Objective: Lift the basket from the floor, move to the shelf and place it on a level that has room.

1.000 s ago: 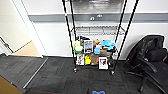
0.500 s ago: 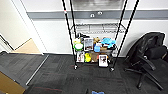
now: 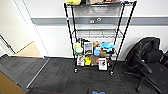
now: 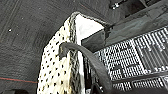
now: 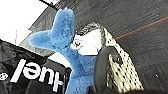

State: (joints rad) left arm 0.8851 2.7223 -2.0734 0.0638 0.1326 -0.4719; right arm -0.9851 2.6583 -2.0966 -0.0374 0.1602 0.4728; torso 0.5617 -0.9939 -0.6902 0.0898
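Note:
The basket (image 4: 53,72) has beige woven mesh sides and a dark grey rim, and it hangs above the dark grey carpet floor (image 3: 57,77). My left gripper (image 4: 68,48) hooks a dark finger over one wall's rim. My right gripper (image 5: 106,53) clasps the opposite wall of the basket (image 5: 121,70). A blue plush toy (image 5: 62,42) lies inside it, and its tip (image 3: 98,92) shows at the head view's lower edge. The shelf (image 3: 71,37), a black wire rack, stands straight ahead against the wall. Its level second from the top (image 3: 97,33) looks bare.
A yellow plush (image 3: 73,2) sits on the rack's top tier. The two lower tiers are crowded with boxes and bottles (image 3: 92,53). A black office chair (image 3: 150,65) stands to the right. A doorway with tan wooden flooring (image 3: 28,51) opens at the left.
The whole head view has shifted slightly, so the camera has moved; the rack sits a touch lower. The basket stays in both grippers.

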